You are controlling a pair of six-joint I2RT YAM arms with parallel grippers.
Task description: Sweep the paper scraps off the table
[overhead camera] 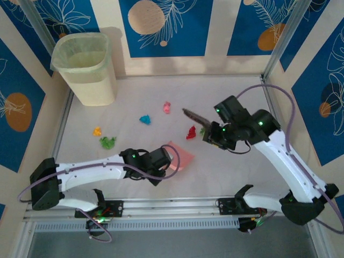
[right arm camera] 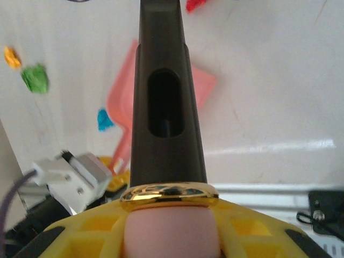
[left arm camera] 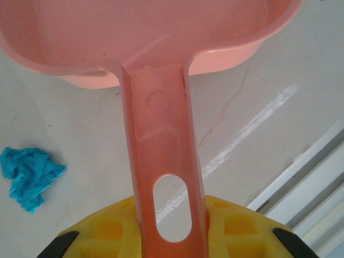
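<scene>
Getting ready to sweep is the step now. The tabletop [overhead camera: 236, 172] has paper scraps [overhead camera: 145, 119] lying loose on it. The left hand [overhead camera: 161, 160] is clenched on the pink dustpan [overhead camera: 181, 156] handle. The right hand [overhead camera: 212, 133] grips the dark brush [overhead camera: 193, 116]. The red scrap [overhead camera: 191, 132] lies just beside the right hand, between it and the dustpan. Next, I think, the brush must push it in.
</scene>
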